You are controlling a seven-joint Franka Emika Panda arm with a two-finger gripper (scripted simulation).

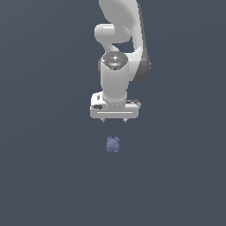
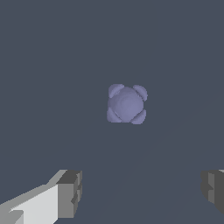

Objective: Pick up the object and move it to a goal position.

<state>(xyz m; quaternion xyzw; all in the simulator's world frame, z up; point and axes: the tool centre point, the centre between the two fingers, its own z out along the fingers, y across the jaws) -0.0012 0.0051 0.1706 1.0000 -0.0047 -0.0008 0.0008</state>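
Note:
The object (image 1: 113,144) is a small bluish-purple knobbly blob lying on the flat dark grey surface, just in front of the arm in the exterior view. In the wrist view the object (image 2: 127,104) shows as a rounded ball with knobs at its corners. My white gripper (image 1: 114,119) hangs above and just behind it, apart from it. The gripper (image 2: 141,192) is open, its two grey fingertips spread wide with nothing between them.
The white arm (image 1: 117,44) rises from the gripper toward the top of the exterior view. Plain dark grey surface (image 1: 53,176) lies all around the object.

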